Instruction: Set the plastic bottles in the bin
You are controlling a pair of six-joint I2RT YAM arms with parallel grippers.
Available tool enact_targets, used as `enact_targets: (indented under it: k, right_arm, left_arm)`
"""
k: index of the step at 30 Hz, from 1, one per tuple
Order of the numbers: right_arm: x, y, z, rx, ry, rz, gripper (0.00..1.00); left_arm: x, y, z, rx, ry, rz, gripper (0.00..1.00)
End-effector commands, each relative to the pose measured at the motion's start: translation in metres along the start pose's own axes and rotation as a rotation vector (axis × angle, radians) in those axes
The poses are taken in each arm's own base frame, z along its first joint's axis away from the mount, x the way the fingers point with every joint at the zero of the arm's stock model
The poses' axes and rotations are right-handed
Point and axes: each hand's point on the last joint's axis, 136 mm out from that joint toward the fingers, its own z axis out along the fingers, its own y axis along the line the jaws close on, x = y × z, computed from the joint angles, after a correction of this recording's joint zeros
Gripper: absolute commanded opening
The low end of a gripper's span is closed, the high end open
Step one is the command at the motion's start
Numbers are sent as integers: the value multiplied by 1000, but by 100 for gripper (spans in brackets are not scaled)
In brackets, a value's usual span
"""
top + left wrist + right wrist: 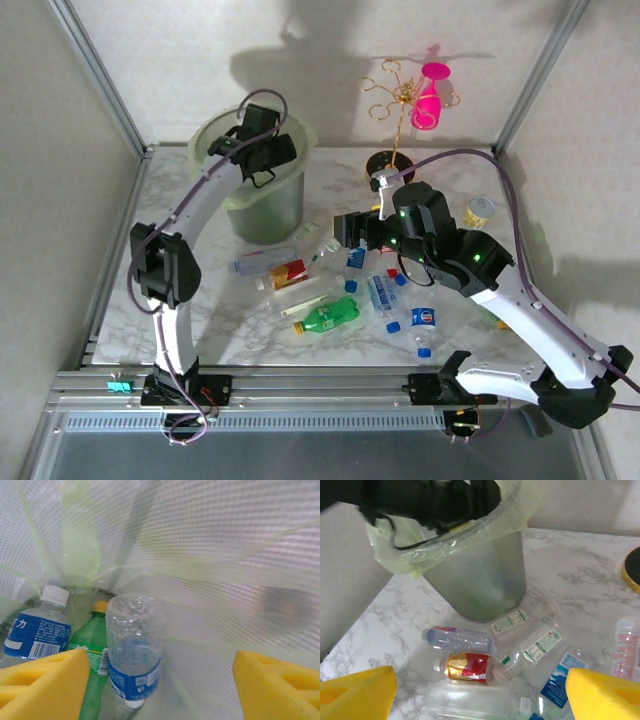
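Grey mesh bin [485, 575], pale-green lined

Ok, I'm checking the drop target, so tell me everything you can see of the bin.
The bin stands upright at the back left of the marble table: round, tapering downward, a grey mesh wall lined with a pale-green translucent bag folded over the rim. The open left gripper hangs in its mouth. Inside lie at least three bottles, one green. Other bottles lie on the table near its base.
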Motion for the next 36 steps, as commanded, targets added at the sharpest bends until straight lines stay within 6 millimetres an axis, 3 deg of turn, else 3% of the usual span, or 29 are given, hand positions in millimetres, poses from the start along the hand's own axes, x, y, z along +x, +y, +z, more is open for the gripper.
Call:
enact_targets:
  k: [1,6,11,15,19,21,24,27,31,36]
  right_arm:
    - [3,-14,-12,67,-12,-11,87]
    - [14,-21,-17,81,-5,-5,83]
    - [27,-22,-21,58,20,46,81]
    - [63,-19,-9,24,155,60,86]
    - [113,-31,6,66,303,92,88]
    - [143,-48,15,150,393,92,89]
    - [171,-67,19,257,497,72,90]
    - [179,-74,21,285,505,64,89]
    - [197,-85,33,308,564,62,89]
    - [219,-107,50,377,638,51,90]
  left_arm:
    - [-32,-21,-80,89,-149,-18,73]
    - [-22,-34,-140,196,-212,-22,72]
    - [3,-50,-190,306,-233,21,70]
    - [39,-62,-213,372,-193,105,70]
    - [81,-51,-217,401,-119,130,70]
    - [91,-33,-213,346,-114,123,69]
    - [105,-12,-211,308,-104,119,69]
    - [120,4,-201,259,-72,128,69]
    - [138,10,-190,252,-24,140,68]
    - [146,15,-187,247,-7,154,68]
